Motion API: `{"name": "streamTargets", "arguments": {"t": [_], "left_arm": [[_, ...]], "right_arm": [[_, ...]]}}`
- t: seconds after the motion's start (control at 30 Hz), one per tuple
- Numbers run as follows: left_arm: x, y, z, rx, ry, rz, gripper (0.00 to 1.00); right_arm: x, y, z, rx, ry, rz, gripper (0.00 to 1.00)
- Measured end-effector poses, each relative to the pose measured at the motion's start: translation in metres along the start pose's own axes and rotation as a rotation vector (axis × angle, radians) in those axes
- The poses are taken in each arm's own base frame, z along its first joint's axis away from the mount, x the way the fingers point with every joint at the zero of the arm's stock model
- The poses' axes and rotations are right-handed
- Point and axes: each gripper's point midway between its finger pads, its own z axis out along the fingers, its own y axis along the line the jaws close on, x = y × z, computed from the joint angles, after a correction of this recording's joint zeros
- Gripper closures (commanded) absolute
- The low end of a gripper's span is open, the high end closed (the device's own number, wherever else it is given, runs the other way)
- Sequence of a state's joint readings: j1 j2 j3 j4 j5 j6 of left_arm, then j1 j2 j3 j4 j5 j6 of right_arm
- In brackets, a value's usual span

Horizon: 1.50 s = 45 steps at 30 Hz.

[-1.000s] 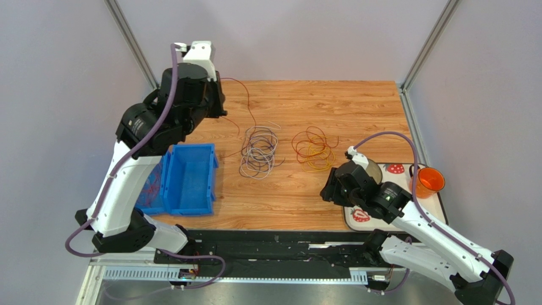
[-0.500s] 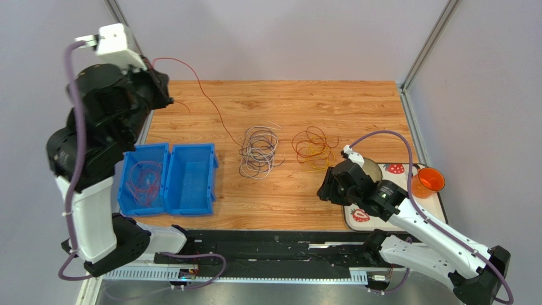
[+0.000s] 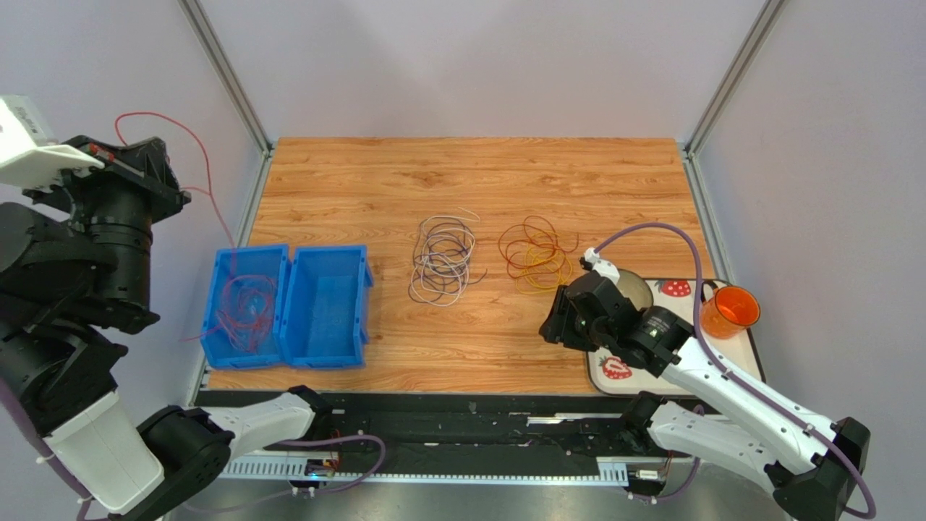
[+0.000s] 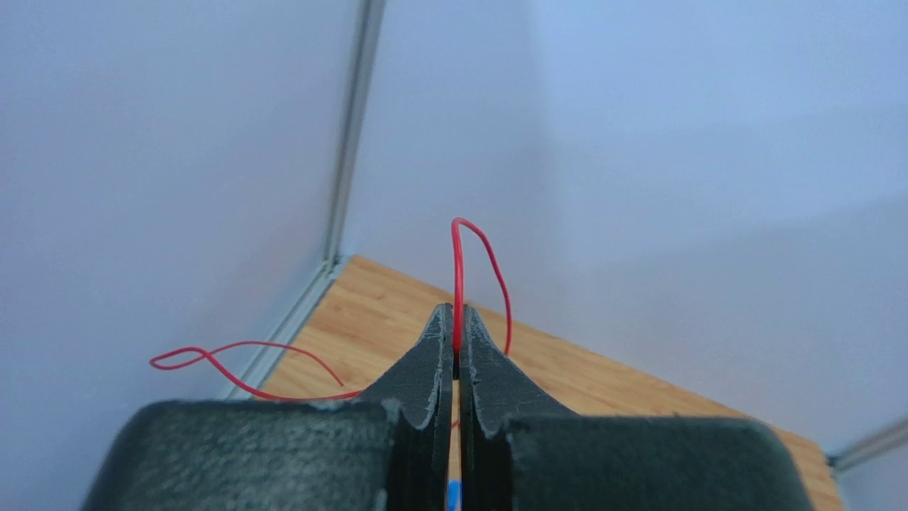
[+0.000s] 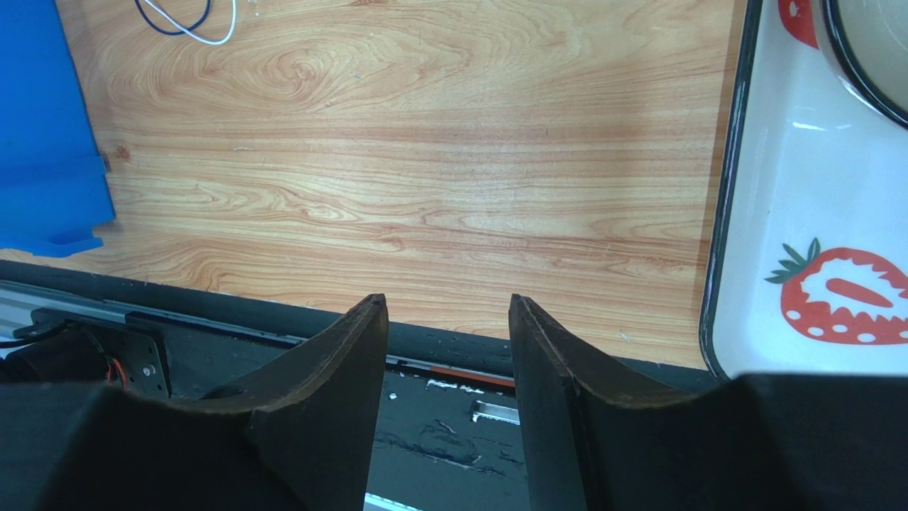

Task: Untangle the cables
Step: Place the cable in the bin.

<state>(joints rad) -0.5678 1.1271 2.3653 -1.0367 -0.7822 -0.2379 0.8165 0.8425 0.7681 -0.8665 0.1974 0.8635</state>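
Observation:
My left gripper (image 3: 107, 152) is raised high, out past the table's left edge, and shut on a thin red cable (image 3: 204, 174). That cable arcs down toward the blue bins. In the left wrist view the red cable (image 4: 459, 266) rises from between the closed fingertips of the left gripper (image 4: 458, 319) and loops over. A white, grey and purple coil of cables (image 3: 442, 258) lies mid-table. A red-orange and yellow coil (image 3: 535, 253) lies to its right. My right gripper (image 3: 557, 320) hovers open near the front edge, with nothing between its fingers (image 5: 446, 303).
Two blue bins (image 3: 289, 304) stand side by side at the front left, and the left one holds red cables (image 3: 246, 306). A strawberry-print tray (image 3: 676, 291) at the front right carries a bowl (image 3: 636, 291) and an orange cup (image 3: 733, 309). Metal corner posts stand at the back.
My left arm has swung up and far to the left, drawing the red cable away from the middle coil toward the bins. The right arm has barely moved.

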Motion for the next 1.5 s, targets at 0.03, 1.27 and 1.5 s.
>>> {"name": "streamTargets", "arguments": {"t": [0.03, 1.27, 1.5], "left_arm": [[0.004, 0.005, 0.001, -0.029, 0.003, 0.013, 1.00], [0.123, 0.149, 0.035, -0.747, 0.245, 0.355, 1.00], [0.181, 0.189, 0.029, -0.835, 0.397, 0.287, 1.00]], "right_arm": [[0.000, 0.001, 0.001, -0.002, 0.002, 0.000, 0.51], [0.018, 0.006, 0.019, 0.020, 0.111, -0.011, 0.53], [0.024, 0.006, 0.025, 0.034, 0.148, -0.017, 0.53]]}}
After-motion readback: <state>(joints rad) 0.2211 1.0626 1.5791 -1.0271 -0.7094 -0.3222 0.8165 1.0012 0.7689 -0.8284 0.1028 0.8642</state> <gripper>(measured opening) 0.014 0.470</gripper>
